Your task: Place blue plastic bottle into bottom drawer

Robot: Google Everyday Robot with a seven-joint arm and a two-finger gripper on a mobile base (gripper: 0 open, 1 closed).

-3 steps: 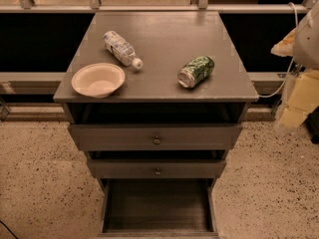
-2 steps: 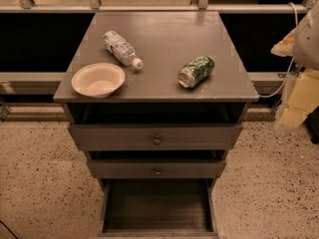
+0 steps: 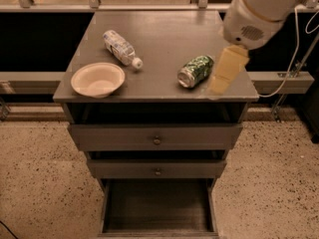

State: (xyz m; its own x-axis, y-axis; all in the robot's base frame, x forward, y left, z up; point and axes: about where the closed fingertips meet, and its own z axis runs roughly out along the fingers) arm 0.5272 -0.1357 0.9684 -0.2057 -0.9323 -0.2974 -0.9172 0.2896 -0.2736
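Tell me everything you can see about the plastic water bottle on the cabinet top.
The blue plastic bottle is small and clear, with a white-and-blue label around its body and a white screw cap. It lies on its side on the cabinet top, left of centre, cap pointing toward the front right. It sits just behind the white bowl, apparently not touching it. Nothing holds it: the tool hangs over the top's right front, beside the green can.
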